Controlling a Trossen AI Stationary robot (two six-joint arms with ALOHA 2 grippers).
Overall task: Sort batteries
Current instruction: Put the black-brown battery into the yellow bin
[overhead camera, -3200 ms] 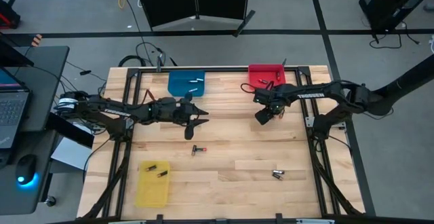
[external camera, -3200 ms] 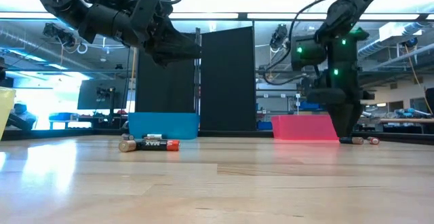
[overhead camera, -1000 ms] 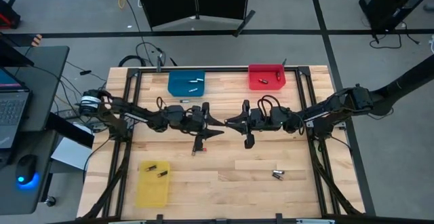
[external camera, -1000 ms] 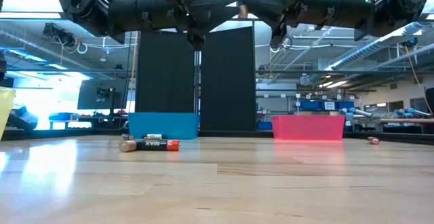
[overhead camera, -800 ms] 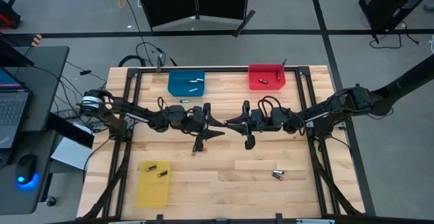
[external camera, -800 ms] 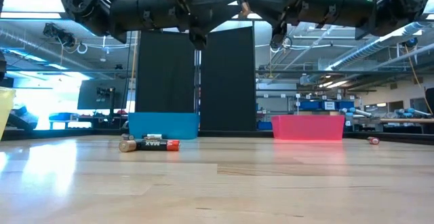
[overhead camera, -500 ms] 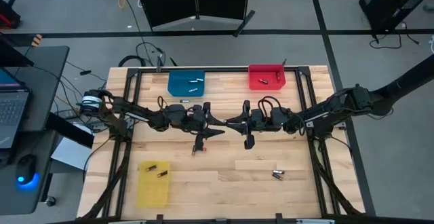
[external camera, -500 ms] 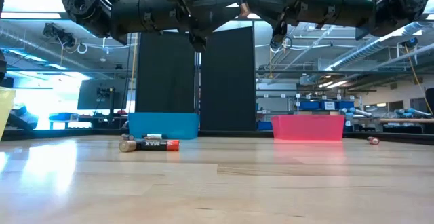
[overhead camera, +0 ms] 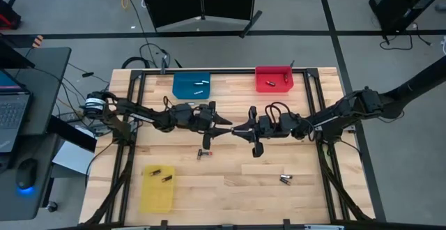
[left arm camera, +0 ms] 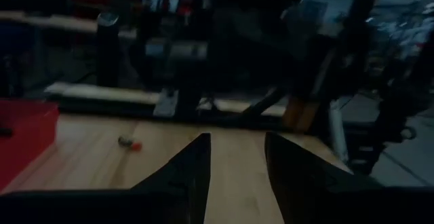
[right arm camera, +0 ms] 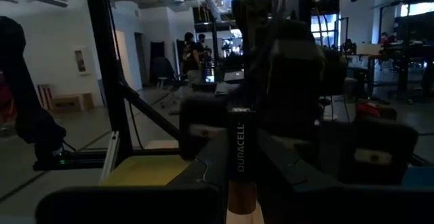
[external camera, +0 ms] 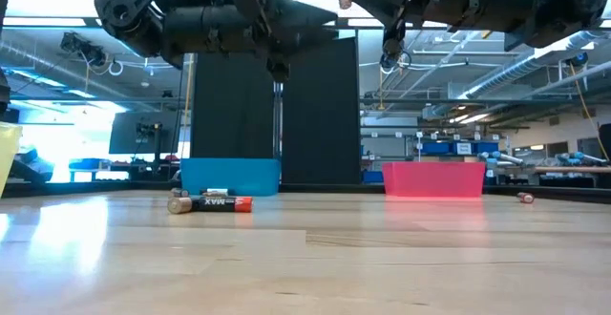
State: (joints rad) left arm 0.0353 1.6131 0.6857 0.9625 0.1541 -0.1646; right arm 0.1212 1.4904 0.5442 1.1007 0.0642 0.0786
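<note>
Clamped on a battery [right arm camera: 240, 157], the right gripper [overhead camera: 235, 132] meets the left gripper [overhead camera: 226, 129], fingers apart, mid-table; for a clean handover, close left before right releases.

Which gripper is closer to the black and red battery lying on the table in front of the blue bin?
Left. The left gripper hangs high above the table, to the right of and behind the black and red battery; the right gripper, holding a Duracell battery, is slightly farther right.

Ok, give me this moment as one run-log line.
left hand: open, empty, raised mid-table | right hand: shut on Duracell battery, tip to tip with left | stage: handover pending | loose batteries on table
</note>
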